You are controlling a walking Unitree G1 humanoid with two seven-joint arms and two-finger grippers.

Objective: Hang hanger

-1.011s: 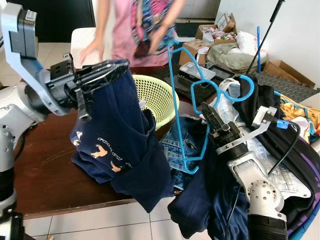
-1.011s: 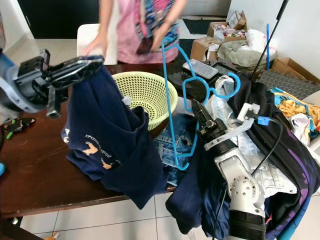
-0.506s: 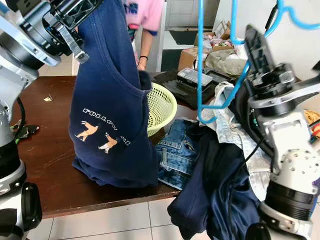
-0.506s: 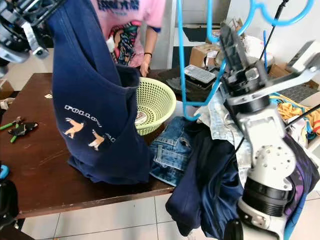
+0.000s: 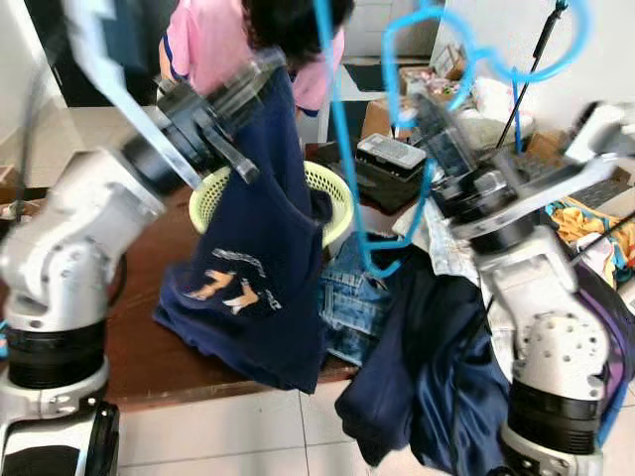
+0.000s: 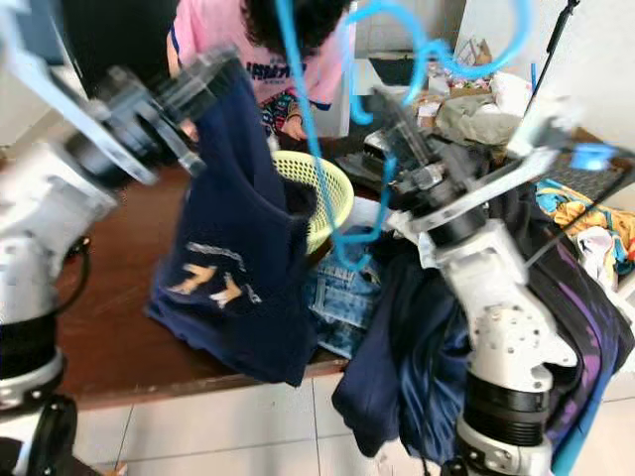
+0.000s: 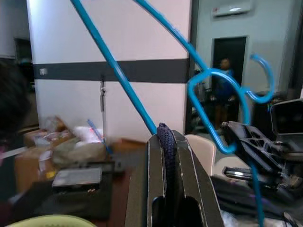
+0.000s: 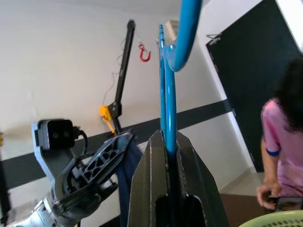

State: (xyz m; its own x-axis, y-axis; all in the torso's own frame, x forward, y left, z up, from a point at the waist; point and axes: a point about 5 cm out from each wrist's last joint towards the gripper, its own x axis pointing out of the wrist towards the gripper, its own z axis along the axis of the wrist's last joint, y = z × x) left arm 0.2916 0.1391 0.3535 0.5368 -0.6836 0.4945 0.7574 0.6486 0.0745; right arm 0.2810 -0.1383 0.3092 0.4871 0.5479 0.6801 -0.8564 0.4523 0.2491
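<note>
Now, vs 0.5 s ago: both arms sit lower in the head views, left tool w/ the shirt has swung in toward the hanger; person has bent closer, dark hair over the far side of the bench. Views blurred, camera moved too.

Left tool: fingers together, clamped on a fold of navy cloth at the shirt's top; shirt hangs down, hem bunched on the bench. Right tool: fingers pressed together on the blue hanger's rod, hanger held up in the air, hook up top near the wall, long bar slanting down past the shirt.

Basket, yellow-green, on the bench behind the shirt, partly hidden by it; contents can't tell.

Jeans lie at the bench edge by the shirt. Dark clothes spill off the edge beside the right arm. Boxes and bags behind, black pole by the wall.
</note>
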